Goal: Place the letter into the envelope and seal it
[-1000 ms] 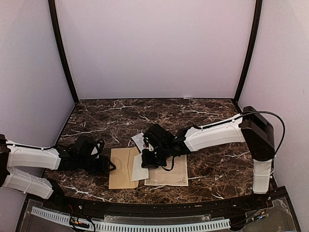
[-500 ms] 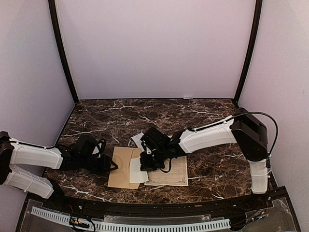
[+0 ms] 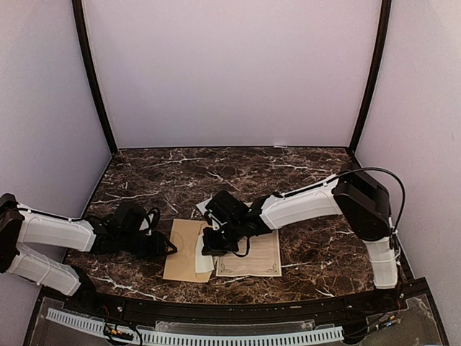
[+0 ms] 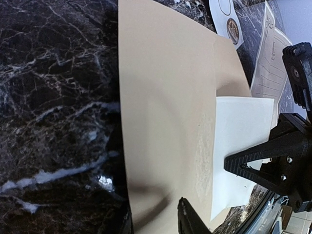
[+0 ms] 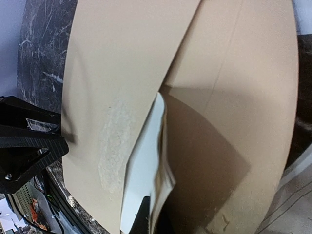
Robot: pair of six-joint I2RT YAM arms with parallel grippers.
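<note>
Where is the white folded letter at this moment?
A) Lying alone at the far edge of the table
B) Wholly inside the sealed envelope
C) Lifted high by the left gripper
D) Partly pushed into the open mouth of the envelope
D: one edge of the letter is tucked into the envelope, and the rest sticks out, pinched by the right gripper.

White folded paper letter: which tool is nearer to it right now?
Right. The right tool pinches the white folded paper letter at the opening of the tan kraft paper envelope; the left tool is closing on the envelope's opposite left edge, apart from the letter.
</note>
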